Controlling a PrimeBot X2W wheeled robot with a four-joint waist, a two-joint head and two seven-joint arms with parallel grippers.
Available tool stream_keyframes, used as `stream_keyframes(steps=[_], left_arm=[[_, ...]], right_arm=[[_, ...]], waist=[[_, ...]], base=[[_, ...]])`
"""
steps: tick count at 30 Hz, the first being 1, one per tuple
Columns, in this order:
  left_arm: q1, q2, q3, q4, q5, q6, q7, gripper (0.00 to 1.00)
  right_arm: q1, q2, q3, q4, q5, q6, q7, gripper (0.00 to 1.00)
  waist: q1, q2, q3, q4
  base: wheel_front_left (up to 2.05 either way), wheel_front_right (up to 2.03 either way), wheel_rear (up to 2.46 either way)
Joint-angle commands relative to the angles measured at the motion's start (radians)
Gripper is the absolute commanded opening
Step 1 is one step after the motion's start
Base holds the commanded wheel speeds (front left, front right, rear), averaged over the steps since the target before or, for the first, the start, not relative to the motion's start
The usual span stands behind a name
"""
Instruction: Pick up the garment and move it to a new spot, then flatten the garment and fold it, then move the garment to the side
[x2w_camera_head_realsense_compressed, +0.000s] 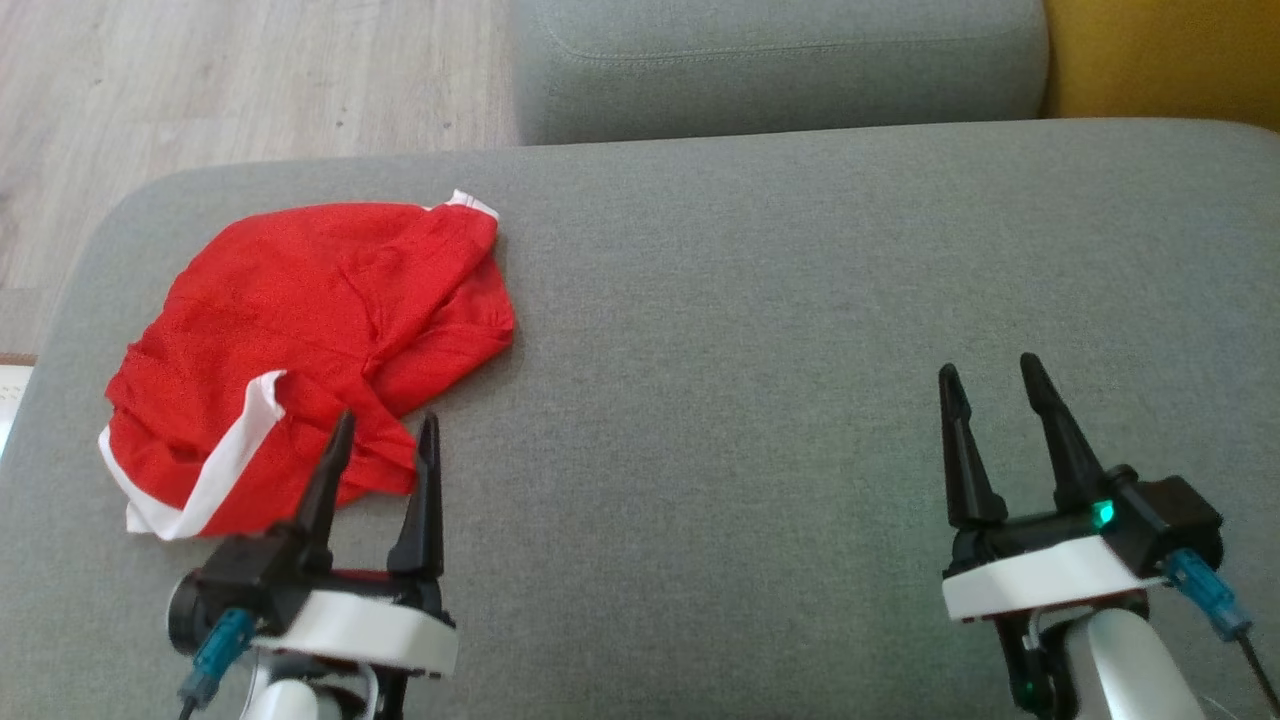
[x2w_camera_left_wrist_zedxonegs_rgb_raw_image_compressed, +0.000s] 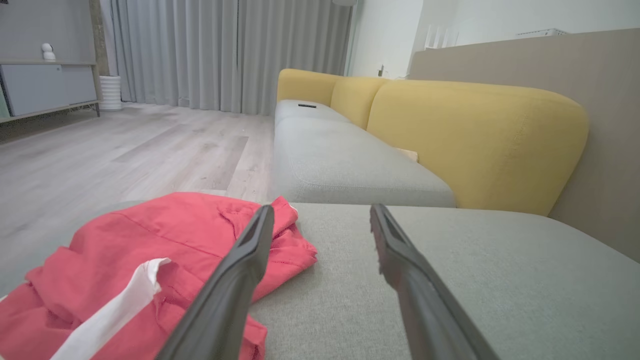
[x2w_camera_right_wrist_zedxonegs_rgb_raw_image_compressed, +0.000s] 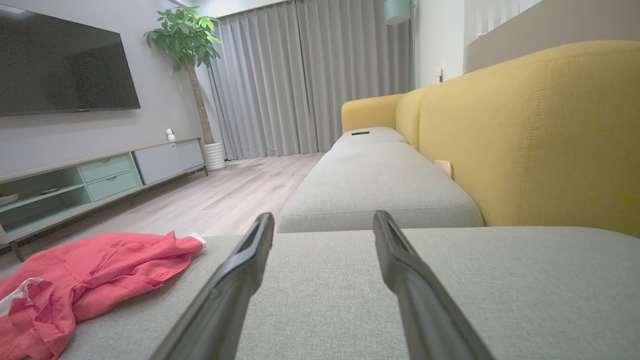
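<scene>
Red garment (x2w_camera_head_realsense_compressed: 300, 330) w/ white trim lies crumpled on the grey seat cushion (x2w_camera_head_realsense_compressed: 800, 300), toward its left end, in the head view. L gripper (x2w_camera_head_realsense_compressed: 388, 418) sits at lower left, fingers spread wide, nothing between them; its tips overlap the garment's near edge in this view, can't tell if they touch the cloth. R gripper (x2w_camera_head_realsense_compressed: 988, 364) at lower right over bare cushion, well apart from the garment, fingers also spread wide & empty. Beyond the cushion: a second grey cushion (x2w_camera_head_realsense_compressed: 780, 70), yellow backrest (x2w_camera_head_realsense_compressed: 1160, 55) at top right, pale wood floor (x2w_camera_head_realsense_compressed: 250, 80) at top left.

Left wrist view: L gripper (x2w_camera_left_wrist_zedxonegs_rgb_raw_image_compressed: 321, 207) fingers fully apart, no grip on anything. Garment (x2w_camera_left_wrist_zedxonegs_rgb_raw_image_compressed: 165, 235) is at lower left, partly behind the left finger; a white band (x2w_camera_left_wrist_zedxonegs_rgb_raw_image_compressed: 115, 310) runs across its near part. The right finger is over plain grey fabric. Grey curtains (x2w_camera_left_wrist_zedxonegs_rgb_raw_image_compressed: 225, 50) in the bkgd.

Right wrist view: R gripper (x2w_camera_right_wrist_zedxonegs_rgb_raw_image_compressed: 324, 215) wide open & empty above grey cushion. Garment (x2w_camera_right_wrist_zedxonegs_rgb_raw_image_compressed: 100, 270) is far off at lower left, near the cushion's edge. TV (x2w_camera_right_wrist_zedxonegs_rgb_raw_image_compressed: 65, 65), low cabinet (x2w_camera_right_wrist_zedxonegs_rgb_raw_image_compressed: 100, 175) & potted plant (x2w_camera_right_wrist_zedxonegs_rgb_raw_image_compressed: 187, 35) stand along the far wall.
</scene>
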Motion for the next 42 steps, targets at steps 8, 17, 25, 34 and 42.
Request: stream_keyframes(steps=[8,17,25,34,42], left_arm=[[-0.030,-0.028,0.084,0.062,0.043,-0.086,-0.011,1.00],[-0.040,-0.031,0.092,0.061,0.037,-0.094,-0.011,1.00],[-0.042,-0.031,0.085,0.059,0.029,-0.093,-0.011,1.00],[-0.047,-0.031,0.092,0.062,0.024,-0.083,-0.011,1.00],[-0.049,-0.031,0.126,0.067,0.033,-0.077,-0.011,1.00]], right_arm=[[-0.013,-0.007,0.038,0.023,0.014,-0.001,-0.013,1.00],[-0.022,-0.007,0.033,0.029,0.020,-0.001,-0.013,1.00],[-0.026,-0.007,0.030,0.034,0.027,-0.001,-0.013,1.00],[-0.022,-0.007,0.048,0.042,0.027,-0.001,-0.013,1.00],[-0.022,-0.007,0.111,0.060,0.039,-0.001,-0.013,1.00]], waist=[[0.0000,-0.0001,-0.009,-0.002],[0.0000,-0.0001,-0.007,-0.002],[0.0000,-0.0001,-0.004,-0.004],[0.0000,-0.0001,-0.006,0.030],[0.0000,-0.0001,-0.016,0.136]], base=[[0.00,0.00,0.00],[0.00,0.00,0.00],[0.00,0.00,0.00],[0.00,0.00,0.00],[0.00,0.00,0.00]])
